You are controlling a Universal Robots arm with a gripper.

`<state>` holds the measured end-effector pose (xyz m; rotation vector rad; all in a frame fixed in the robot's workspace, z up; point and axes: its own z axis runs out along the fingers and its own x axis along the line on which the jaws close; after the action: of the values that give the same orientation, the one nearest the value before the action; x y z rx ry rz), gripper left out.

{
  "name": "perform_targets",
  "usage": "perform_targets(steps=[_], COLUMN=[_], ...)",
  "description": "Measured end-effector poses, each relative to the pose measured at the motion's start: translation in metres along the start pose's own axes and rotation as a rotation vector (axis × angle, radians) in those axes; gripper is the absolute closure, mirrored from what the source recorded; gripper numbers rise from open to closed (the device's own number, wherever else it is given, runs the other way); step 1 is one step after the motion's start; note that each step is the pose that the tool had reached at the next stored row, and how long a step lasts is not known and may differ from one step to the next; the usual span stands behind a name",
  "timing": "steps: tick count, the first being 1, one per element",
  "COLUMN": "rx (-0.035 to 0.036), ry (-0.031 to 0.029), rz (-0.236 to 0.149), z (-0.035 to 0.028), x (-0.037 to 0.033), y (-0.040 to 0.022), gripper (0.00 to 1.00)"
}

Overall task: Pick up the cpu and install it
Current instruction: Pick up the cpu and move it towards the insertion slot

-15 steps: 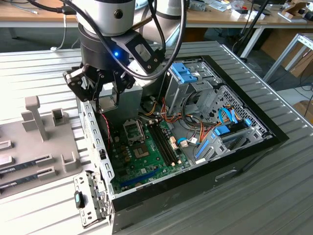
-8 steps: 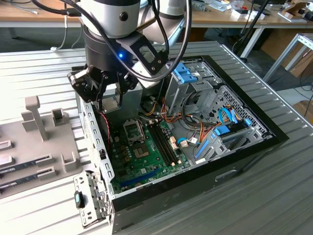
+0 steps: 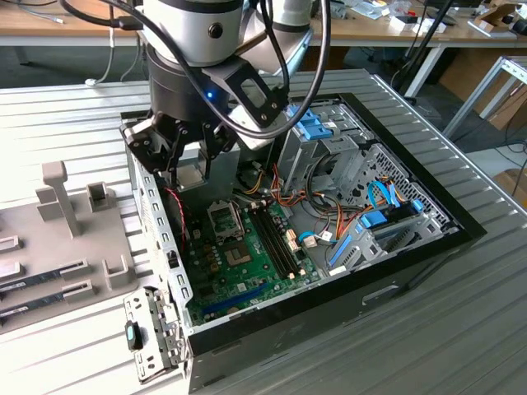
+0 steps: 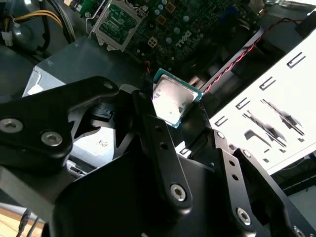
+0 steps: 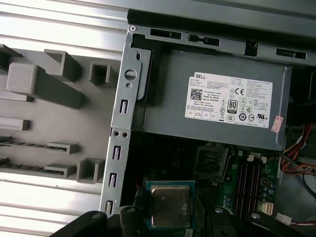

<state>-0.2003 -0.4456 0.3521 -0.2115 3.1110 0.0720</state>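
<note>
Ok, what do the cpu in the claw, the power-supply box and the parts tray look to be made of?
The cpu: dull brushed metal lid, softly reflective, on a green board-like rim. The power-supply box: matte grey sheet metal, going by its folded edges; paper label stuck on. The parts tray: flat grey, moulded pockets, probably plastic, though foam can't be ruled out.

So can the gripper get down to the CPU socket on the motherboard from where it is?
Probably yes. The gripper, holding the cpu, hangs over the open case, and the CPU socket below looks uncovered, with no cable across it. A red-and-black wire runs nearby, though.
</note>
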Motion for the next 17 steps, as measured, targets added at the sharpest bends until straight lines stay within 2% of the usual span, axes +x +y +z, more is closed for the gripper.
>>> perform_targets(steps=[17], rx=[-0.0001], ry=[0.0], rz=[0.0], z=[0.0041], x=[-0.0077], y=[-0.0063], gripper=[0.53])
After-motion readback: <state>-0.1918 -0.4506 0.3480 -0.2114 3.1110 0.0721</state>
